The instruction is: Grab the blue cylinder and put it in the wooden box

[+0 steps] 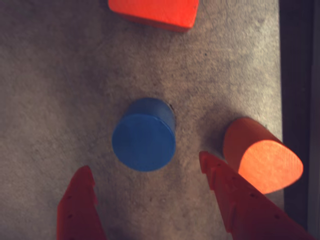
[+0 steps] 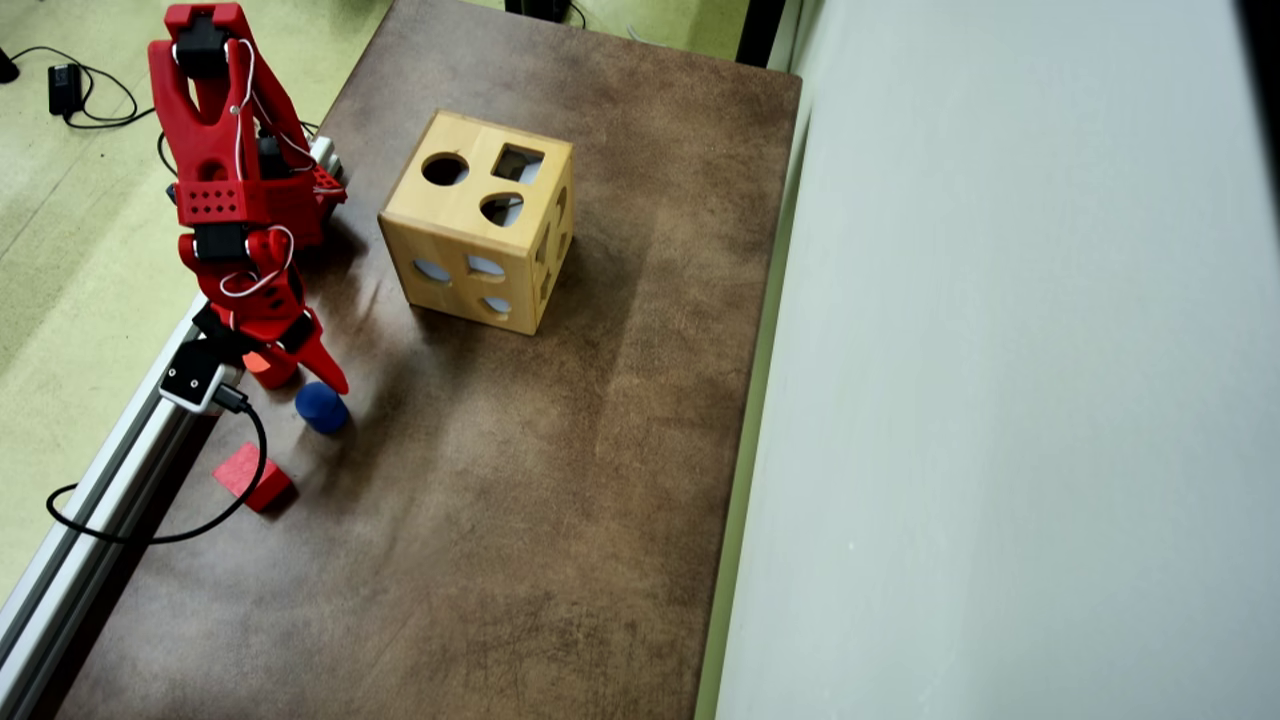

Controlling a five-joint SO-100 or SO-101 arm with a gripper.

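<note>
In the wrist view the gripper (image 1: 147,175) is spread wide and holds nothing, one red finger on each side of the blue cylinder (image 1: 144,141), which stands upright on the brown mat (image 1: 60,90) just ahead of the fingertips and not yet between them. To take it well, I judge the arm should advance until the cylinder sits squarely between the fingers, keeping the right-hand finger clear of the red rounded block (image 1: 262,155) lying just right of the cylinder; the red cube (image 1: 155,12) beyond the cylinder is well out of the way. The overhead view adds what the wrist camera cannot see: the wooden box (image 2: 480,235) stands well apart from the blue cylinder (image 2: 321,407), up and to the right, with a round hole in its top face, so the carry will be long. It also shows the cylinder near the mat's left edge.
</note>
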